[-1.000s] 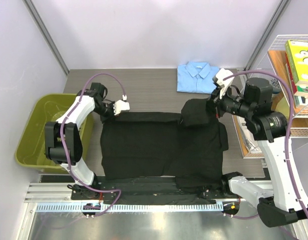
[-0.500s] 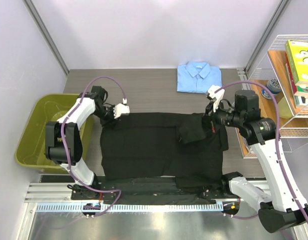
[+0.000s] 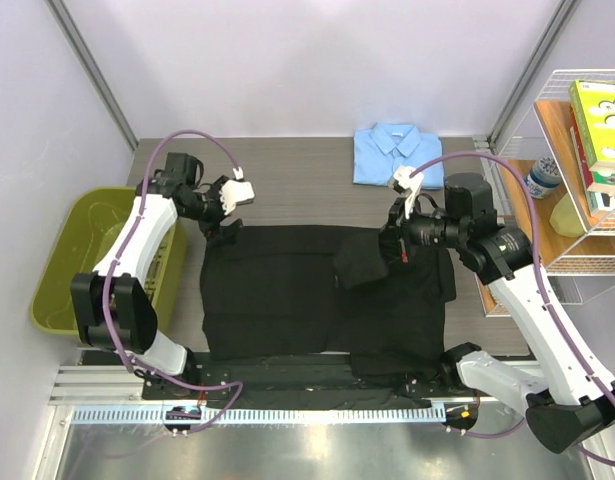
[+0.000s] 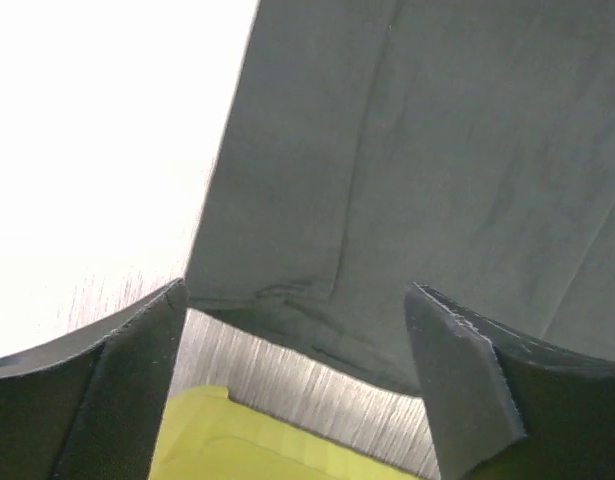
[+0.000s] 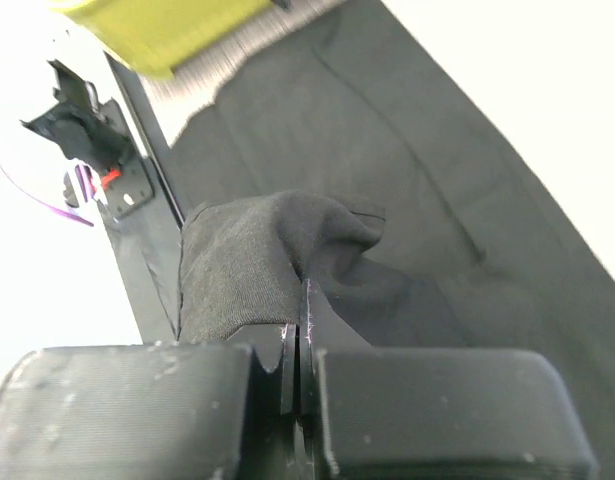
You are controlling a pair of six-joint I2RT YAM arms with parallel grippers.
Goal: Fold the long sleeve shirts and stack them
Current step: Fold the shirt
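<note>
Right pincer (image 5: 299,300) is clamping a raised fold of the black shirt (image 3: 277,295), which is lying spread across the near desk (image 3: 287,185). Left pincer (image 4: 297,330) is hovering wide over its far-left corner. We are flagging a risk: with that corner unpinned, the pull may drag the shirt askew.

You are looking at a robot lab cell: plain pale partition walls (image 3: 317,60) box in the table (image 3: 287,185), an aluminium rail (image 3: 317,413) carrying bolted arm bases (image 3: 474,362) runs along the bottom of the frame, and a wire shelf (image 3: 585,262) stands at right.
</note>
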